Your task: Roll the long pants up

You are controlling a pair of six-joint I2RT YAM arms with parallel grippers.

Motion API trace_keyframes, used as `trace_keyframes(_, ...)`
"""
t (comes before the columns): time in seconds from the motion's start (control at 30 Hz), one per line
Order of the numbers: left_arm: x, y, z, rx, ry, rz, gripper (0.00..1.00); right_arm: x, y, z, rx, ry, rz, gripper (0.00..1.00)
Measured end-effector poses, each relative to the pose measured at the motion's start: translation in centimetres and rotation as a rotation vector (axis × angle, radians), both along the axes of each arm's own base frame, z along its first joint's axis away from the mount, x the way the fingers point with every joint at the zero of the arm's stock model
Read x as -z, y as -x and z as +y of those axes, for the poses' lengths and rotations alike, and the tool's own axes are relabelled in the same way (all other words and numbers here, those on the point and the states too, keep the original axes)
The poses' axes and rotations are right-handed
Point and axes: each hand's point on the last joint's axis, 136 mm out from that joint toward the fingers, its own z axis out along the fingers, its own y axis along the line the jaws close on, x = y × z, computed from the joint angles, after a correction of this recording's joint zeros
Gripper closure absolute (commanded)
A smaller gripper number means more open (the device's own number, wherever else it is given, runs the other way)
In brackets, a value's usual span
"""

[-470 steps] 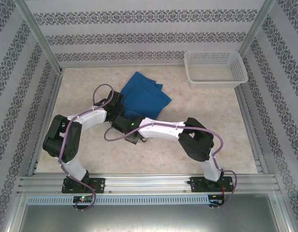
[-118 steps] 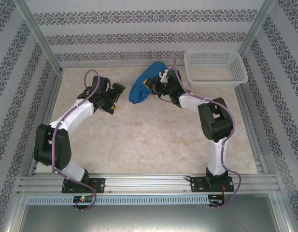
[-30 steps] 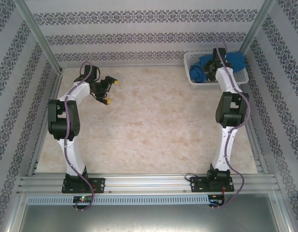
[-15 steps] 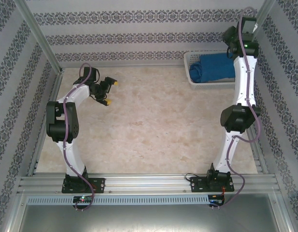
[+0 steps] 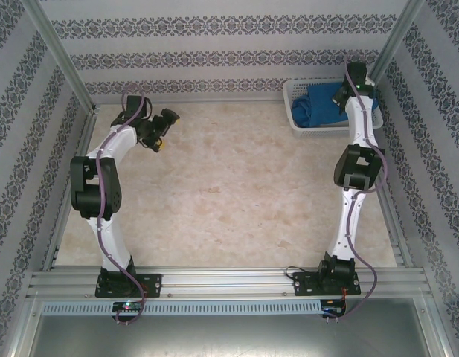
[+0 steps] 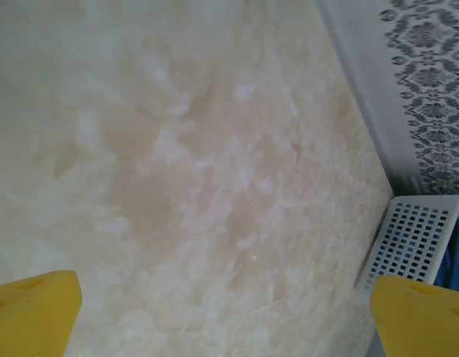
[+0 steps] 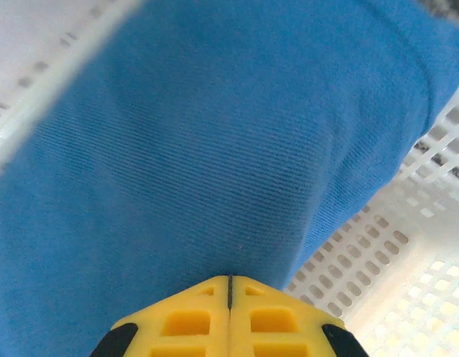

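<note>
The long pants (image 5: 324,104) lie as a blue bundle inside the white basket (image 7: 393,260), at the far right corner of the bench (image 5: 229,193). The right hand (image 7: 229,286) is above the basket, closed, with its yellow fingertips pressed together and the blue cloth just in front of them. The left hand (image 5: 167,131) is wide open over the far left part of the bench, well apart from the basket.

You have the long pants (image 5: 323,104) bundled into a compact royal-blue roll, lying inside the white mesh basket (image 5: 318,132) at the far right corner of the table (image 5: 229,193). Close up from your right wrist, the fabric is plain with a fine ribbed weave. It rests on the basket's perforated floor.
</note>
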Motion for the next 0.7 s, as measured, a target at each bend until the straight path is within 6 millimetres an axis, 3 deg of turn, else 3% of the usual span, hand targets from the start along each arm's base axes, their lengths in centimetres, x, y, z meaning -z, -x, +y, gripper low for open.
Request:
trace_keyframes(0.13, -1.0, -0.7, 0.9, 0.031, -0.071, -0.058, 0.0, 3.4, 0.0, 0.0, 0.002, -0.013, 0.058, 0.98)
trace_keyframes(0.17, -1.0, -0.7, 1.3, 0.038, -0.089, -0.064, 0.0, 3.9, 0.2, 0.0, 0.003, -0.013, 0.07, 0.93)
trace_keyframes(0.2, -1.0, -0.7, 1.6, 0.041, -0.107, -0.07, 0.0, 4.3, 0.3, 0.0, 0.003, -0.009, 0.082, 0.82)
trace_keyframes(0.27, -1.5, -0.4, 3.0, 0.048, -0.182, -0.103, 0.0, 4.2, 0.6, 0.1, -0.018, 0.015, 0.09, 0.36)
trace_keyframes(0.33, -2.7, 0.1, 4.4, 0.054, -0.285, -0.143, 0.0, 3.7, 1.4, 0.7, -0.057, 0.043, 0.104, 0.12)
trace_keyframes(0.37, -4.0, 0.3, 5.1, 0.06, -0.357, -0.178, 0.0, 2.8, 1.8, 1.3, -0.087, 0.064, 0.095, 0.04)
trace_keyframes(0.43, -7.0, 0.6, 6.7, 0.057, -0.482, -0.248, 0.0, 0.4, 3.1, 3.1, -0.152, 0.106, 0.086, 0.02)
trace_keyframes(0.53, -11.0, 2.7, 8.7, 0.019, -0.652, -0.351, 0.0, -5.6, 5.7, 7.5, -0.278, 0.201, -0.012, 0.02)
trace_keyframes(0.63, -11.2, 6.6, 9.9, -0.005, -0.739, -0.389, 0.0, -12.1, 10.5, 13.4, -0.41, 0.284, -0.19, 0.02)
trace_keyframes(0.7, -9.9, 9.0, 10.3, -0.005, -0.771, -0.409, 0.0, -14.3, 14.2, 16.3, -0.477, 0.315, -0.311, 0.02)
